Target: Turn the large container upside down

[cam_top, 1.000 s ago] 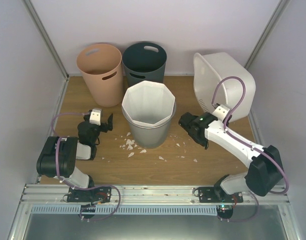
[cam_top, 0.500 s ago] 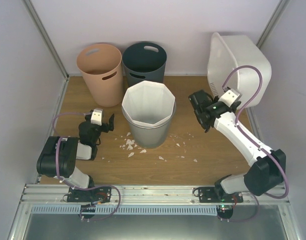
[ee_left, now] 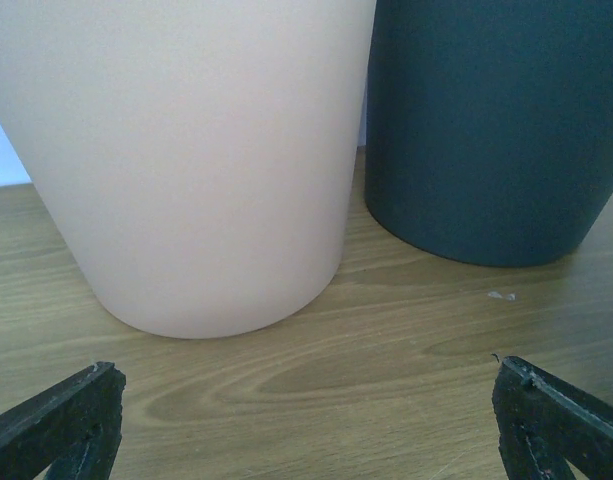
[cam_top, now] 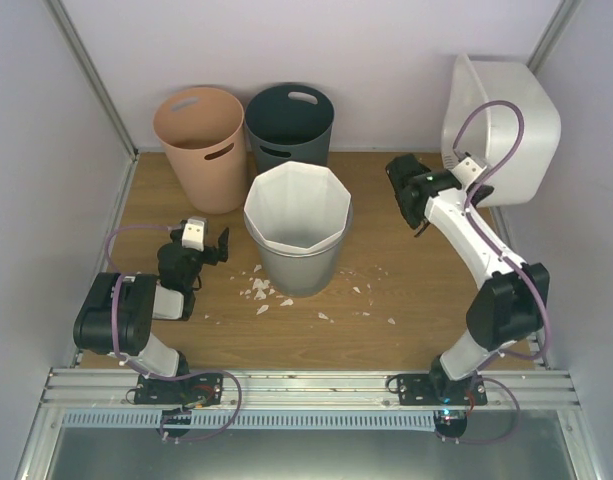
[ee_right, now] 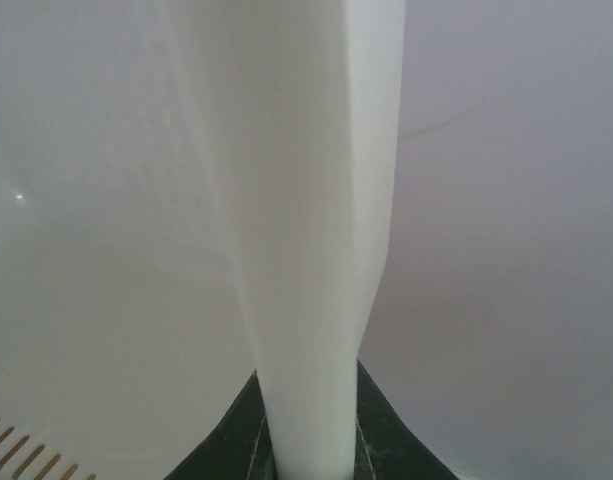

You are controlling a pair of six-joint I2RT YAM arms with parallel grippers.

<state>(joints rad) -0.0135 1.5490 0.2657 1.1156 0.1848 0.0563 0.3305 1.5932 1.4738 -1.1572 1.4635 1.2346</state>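
Translucent-white plastic filled the right wrist view: the large container hung in the far right corner of the cell, tipped onto its side with its mouth facing left. It looked lifted off the wooden table, so by my reading the turn was partly made and not yet finished. The right gripper was clamped on the tub's rolled rim, one dark jaw either side of the wall. A purple cable arced across the tub's face. Near centre stood the white faceted bin, seemingly nested in a grey one, with a peach bin and a dark bin behind. Pale scraps lay scattered on the wood, and the left gripper rested low with its jaws spread wide, holding nothing. The chief risk lay in that narrow pinch — a broad tub held by one edge could swing or slip as it rolled over. It also sat close to the right wall, so a wide sweep might knock it, or the cable could catch the rim.
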